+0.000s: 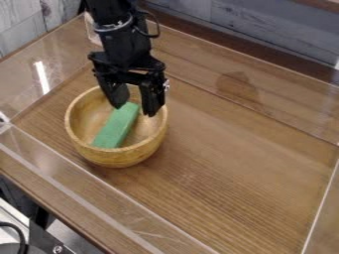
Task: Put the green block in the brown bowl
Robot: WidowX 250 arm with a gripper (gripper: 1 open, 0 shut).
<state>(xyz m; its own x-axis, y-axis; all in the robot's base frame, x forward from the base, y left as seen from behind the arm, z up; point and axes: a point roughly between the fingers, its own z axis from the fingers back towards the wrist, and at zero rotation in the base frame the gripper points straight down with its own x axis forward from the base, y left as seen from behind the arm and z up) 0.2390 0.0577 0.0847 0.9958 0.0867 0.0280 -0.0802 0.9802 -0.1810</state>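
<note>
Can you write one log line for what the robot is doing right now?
step: block released | gripper: open, above bowl | green block: lying inside brown bowl, free of the fingers | task: looks done
</note>
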